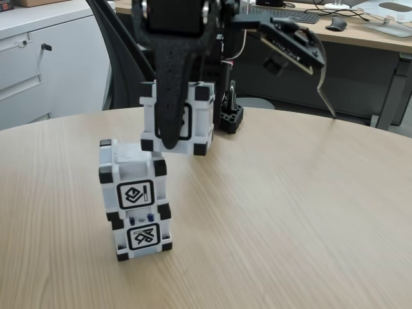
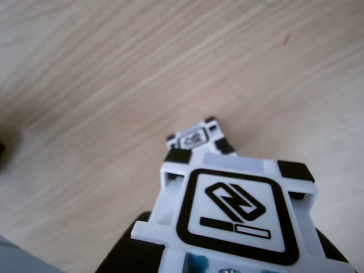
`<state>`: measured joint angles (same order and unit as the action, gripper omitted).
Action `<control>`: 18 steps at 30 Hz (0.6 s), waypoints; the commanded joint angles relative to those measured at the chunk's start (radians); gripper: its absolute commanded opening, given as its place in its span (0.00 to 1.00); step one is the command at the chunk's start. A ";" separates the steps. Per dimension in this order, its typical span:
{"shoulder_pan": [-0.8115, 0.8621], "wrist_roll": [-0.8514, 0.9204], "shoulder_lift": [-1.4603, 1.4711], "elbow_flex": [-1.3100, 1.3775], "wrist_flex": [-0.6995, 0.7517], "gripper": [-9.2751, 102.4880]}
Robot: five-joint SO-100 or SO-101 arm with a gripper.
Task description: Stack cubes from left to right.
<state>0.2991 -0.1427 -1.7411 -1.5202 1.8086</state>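
Two white-grey cubes with black corners stand stacked at the front left of the round wooden table in the fixed view, the upper cube point(image 1: 132, 183) on the lower cube point(image 1: 145, 237). A third cube point(image 1: 199, 122) hangs in the air above and to the right of the stack, a little behind it. My black gripper point(image 1: 175, 140) is shut on it, with one finger down its front face. In the other view the held cube point(image 2: 233, 210) is close up, glyph face showing. Beyond it, the stack's top point(image 2: 196, 138) shows small on the table.
The arm's black base point(image 1: 230, 117) sits at the table's far edge. Behind it are an office chair point(image 1: 122, 58), a white cabinet point(image 1: 38, 58) and a desk point(image 1: 360, 38) with a keyboard. Bare wooden tabletop point(image 1: 296, 212) spreads to the right of the stack.
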 commanded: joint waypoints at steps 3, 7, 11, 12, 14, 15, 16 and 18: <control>0.012 -0.009 -0.051 0.028 0.003 0.08; 0.044 -0.006 -0.049 0.028 0.003 0.08; 0.060 0.000 -0.048 0.028 0.002 0.08; 0.061 -0.003 -0.049 0.028 0.002 0.08; 0.063 -0.011 -0.049 0.028 0.002 0.08; 0.071 -0.012 -0.049 0.028 0.002 0.08; 0.083 -0.012 -0.049 0.028 0.002 0.08; 0.110 -0.008 -0.049 0.028 0.002 0.08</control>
<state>0.3728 -0.1457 -1.7411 -1.5202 1.8086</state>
